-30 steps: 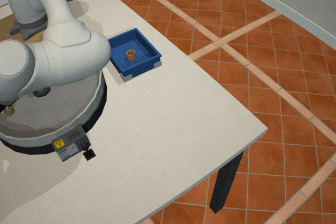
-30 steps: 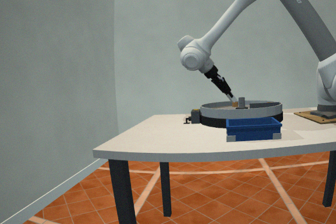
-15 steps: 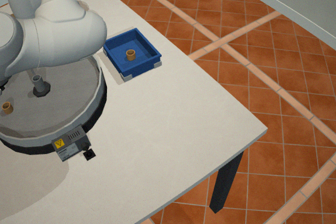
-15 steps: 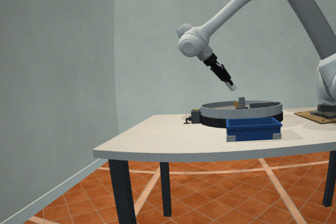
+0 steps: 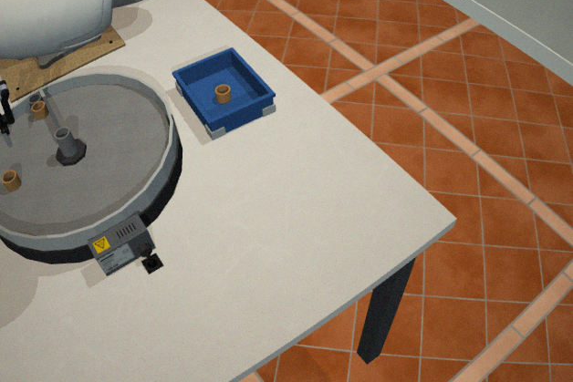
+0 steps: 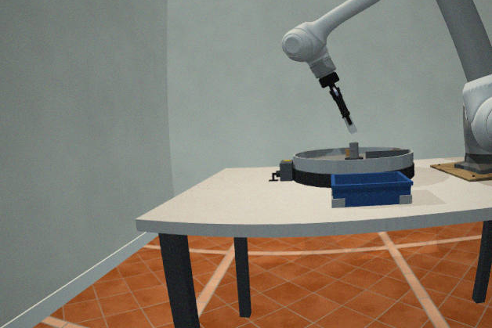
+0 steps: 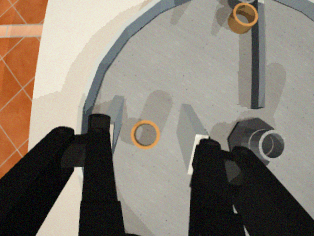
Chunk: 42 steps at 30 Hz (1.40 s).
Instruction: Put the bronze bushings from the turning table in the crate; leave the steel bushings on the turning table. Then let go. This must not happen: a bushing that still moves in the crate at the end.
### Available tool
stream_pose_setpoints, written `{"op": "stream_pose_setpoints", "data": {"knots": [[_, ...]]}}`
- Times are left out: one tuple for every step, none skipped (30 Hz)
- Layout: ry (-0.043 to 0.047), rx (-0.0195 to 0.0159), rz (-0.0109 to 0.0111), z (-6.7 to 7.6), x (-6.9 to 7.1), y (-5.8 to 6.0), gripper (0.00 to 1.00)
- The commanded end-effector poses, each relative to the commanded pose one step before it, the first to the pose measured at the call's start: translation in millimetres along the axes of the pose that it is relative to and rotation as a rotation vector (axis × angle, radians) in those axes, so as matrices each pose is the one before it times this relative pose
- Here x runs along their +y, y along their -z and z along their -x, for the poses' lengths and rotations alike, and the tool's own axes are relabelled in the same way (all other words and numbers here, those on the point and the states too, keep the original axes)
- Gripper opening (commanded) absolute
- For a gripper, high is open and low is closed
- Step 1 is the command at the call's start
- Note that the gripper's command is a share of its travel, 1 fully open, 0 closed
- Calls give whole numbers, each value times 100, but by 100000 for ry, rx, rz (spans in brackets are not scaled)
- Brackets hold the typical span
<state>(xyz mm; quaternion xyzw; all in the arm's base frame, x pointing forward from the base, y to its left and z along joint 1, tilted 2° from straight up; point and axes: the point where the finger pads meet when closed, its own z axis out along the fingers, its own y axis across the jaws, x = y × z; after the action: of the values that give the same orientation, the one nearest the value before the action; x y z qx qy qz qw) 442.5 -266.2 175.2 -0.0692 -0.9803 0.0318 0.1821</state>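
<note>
Dim, even light; soft shadows on tbl; slight grain; wide-lens edge curve.

Bronze bushings split between a turning table and a crate.
The crate, blue, square and open-topped with grey corner pieces, sits level beside the round, grey-walled turning table; one short, hollow bronze bushing stands upright on its floor. Two more stand upright on the turning table: a lone bronze bushing well apart from a second bronze bushing, which is close beside a grey steel bushing, partly hidden.
</note>
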Motion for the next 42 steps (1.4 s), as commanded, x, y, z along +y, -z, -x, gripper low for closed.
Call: {"op": "stream_pose_setpoints", "data": {"knots": [[-7983,-6219,2699,-951,91,-404,32],[-5659,-3832,2111,-618,47,-216,32],[-3745,-2545,1401,-418,4,-129,32],[-3585,-2434,1340,-403,-13,-113,32],[-3934,-2670,1467,-443,-32,-113,32],[-3920,-2653,1462,-441,-50,-99,32],[-3872,-2634,1450,-441,-69,-87,32],[-3858,-2619,1438,-435,-88,-73,32],[-3726,-2516,1382,-413,-101,-57,32],[-3175,-2160,1191,-357,-101,-40,32],[-2639,-1799,991,-296,-94,-26,32],[-2132,-1444,791,-233,-82,-15,32],[-1623,-1093,596,-173,-67,-8,32],[-1138,-764,415,-119,-49,-4,32],[-706,-472,256,-73,-31,-2,32],[0,0,0,0,0,0,32],[0,0,0,0,0,0,32],[-355,-237,128,-37,-16,-1,32],[-119,-79,43,-12,-5,0,32],[-16,-11,6,-2,-1,0,32],[6,-1,3,0,0,-18,32],[38,-9,20,0,-1,-114,32],[89,-21,47,-1,-3,-269,32],[33,-8,17,-1,-5,-461,32],[0,0,0,-3,-7,-646,32],[0,0,0,-2,-9,-799,32],[0,0,0,-3,-10,-908,32],[0,0,0,-3,-11,-959,32],[0,0,0,-3,-11,-935,32],[0,0,0,-3,-10,-849,32],[0,0,0,-2,-8,-722,32],[0,0,0,-2,-7,-568,32],[0,0,0,0,0,0,32],[0,0,0,0,0,0,32],[0,0,0,-1,-5,-400,32],[0,0,0,-1,-3,-236,32],[0,0,0,-1,-1,-100,32],[0,0,0,0,0,-16,32],[0,0,0,0,0,0,32],[0,0,0,0,0,0,32],[0,0,0,0,0,0,32],[0,0,0,0,0,0,32]]}}
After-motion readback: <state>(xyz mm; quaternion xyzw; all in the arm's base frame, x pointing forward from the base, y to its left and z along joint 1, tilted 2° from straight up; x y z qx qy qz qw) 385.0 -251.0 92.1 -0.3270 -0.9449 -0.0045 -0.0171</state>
